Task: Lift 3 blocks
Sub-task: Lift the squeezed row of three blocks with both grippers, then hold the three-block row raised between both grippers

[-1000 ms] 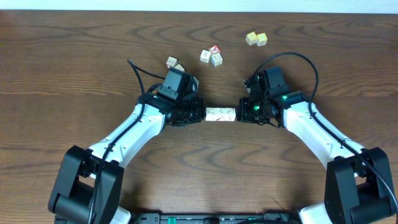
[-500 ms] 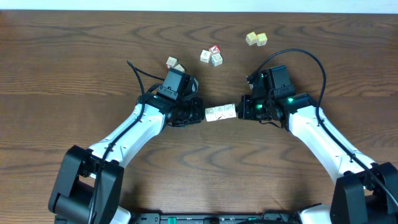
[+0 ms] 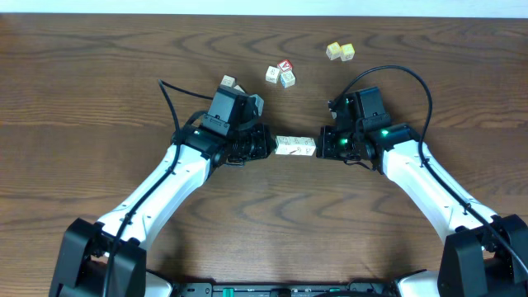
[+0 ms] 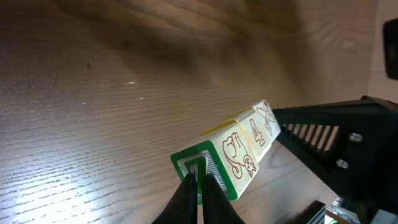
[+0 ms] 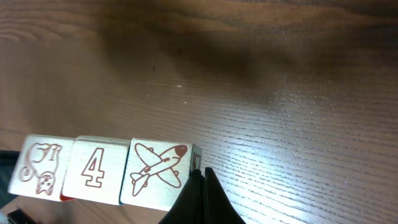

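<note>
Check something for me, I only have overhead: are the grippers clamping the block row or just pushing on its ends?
Observer: Pushing. The left wrist view shows the left gripper shut, its tip against the green-framed end face of the blocks.
Operator: Right side?
Observer: Same. The right gripper is shut, its tip on the end of the airplane block.
Operator: Row straight?
Observer: Yes. The right wrist view shows three faces side by side in one line: an animal figure, a 4, an airplane.
</note>
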